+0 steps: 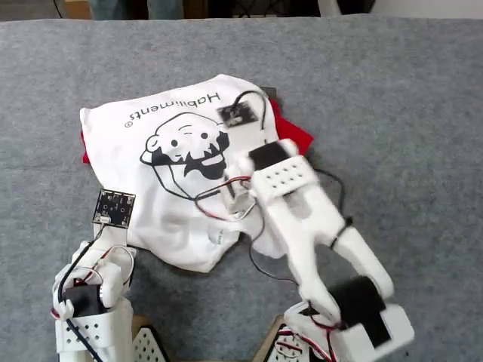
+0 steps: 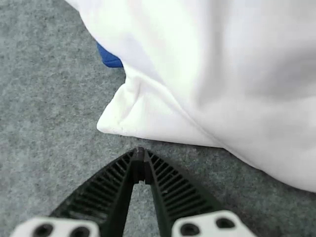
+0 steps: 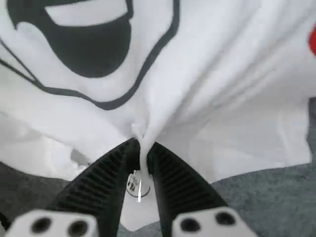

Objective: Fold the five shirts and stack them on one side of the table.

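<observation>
Right claw (image 3: 141, 150) pinched tight on a raised ridge of the white shirt (image 1: 166, 151), with cloth bunched between the two black fingers. The black face print lies just beyond the tips. The right arm (image 1: 317, 226) is stretched long from the near edge out over the shirt's middle, wrist bent down, and the claw meets the fabric near the print's lower edge (image 1: 235, 202).

Left claw (image 2: 140, 160) is pressed together with tips touching, holding nothing. It sits over bare grey tabletop (image 1: 392, 90), and a folded corner of the white shirt lies just ahead of the tips, apart from them. The left arm (image 1: 90, 302) is tucked back and folded at the near edge, its wrist at the shirt's near hem.

The white shirt is spread rumpled mid-tabletop, print up. A red shirt (image 1: 294, 134) lies under it, poking out beyond the right claw and also at the far-side edge. A bit of blue fabric (image 2: 108, 57) shows under the white shirt's edge, ahead of the left claw.
</observation>
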Robot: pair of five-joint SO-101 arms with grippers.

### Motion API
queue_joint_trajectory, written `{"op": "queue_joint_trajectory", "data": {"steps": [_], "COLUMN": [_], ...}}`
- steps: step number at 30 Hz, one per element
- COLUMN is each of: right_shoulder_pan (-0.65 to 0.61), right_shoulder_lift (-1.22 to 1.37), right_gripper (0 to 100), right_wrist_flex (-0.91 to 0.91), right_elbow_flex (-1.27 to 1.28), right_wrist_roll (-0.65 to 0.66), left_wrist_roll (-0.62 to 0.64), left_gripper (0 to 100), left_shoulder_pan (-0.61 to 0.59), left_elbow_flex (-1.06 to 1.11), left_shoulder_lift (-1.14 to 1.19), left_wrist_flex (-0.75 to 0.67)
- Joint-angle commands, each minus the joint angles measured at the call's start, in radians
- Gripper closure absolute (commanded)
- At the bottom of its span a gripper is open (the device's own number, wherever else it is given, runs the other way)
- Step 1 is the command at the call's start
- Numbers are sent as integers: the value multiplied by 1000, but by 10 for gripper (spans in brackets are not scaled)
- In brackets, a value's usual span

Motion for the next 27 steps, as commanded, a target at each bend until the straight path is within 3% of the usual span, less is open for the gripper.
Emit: {"op": "queue_joint_trajectory", "data": {"steps": [1, 6, 15, 19, 24, 27], "right_shoulder_pan": [74, 249, 792, 996, 1022, 1028], "right_shoulder_lift": [-168, -381, -605, -628, -638, -638], "right_gripper": [985, 985, 985, 985, 985, 985], "right_wrist_flex": [138, 213, 170, 57, -114, -325], "right_elbow_flex": [-154, -349, -351, -176, 249, 490], "right_wrist_roll": [-2, -2, 187, 244, 315, 359], "left_wrist_roll": [-5, -5, -3, -3, -3, -2], "left_gripper": [970, 970, 970, 970, 970, 970], "left_shoulder_pan": [2, 2, 2, 2, 2, 4], "left_elbow_flex": [13, 13, 13, 13, 13, 13], "left_shoulder_lift": [-2, -2, -2, -2, -2, -5], "left_wrist_flex": [-12, -12, -12, -12, -12, -14]}}
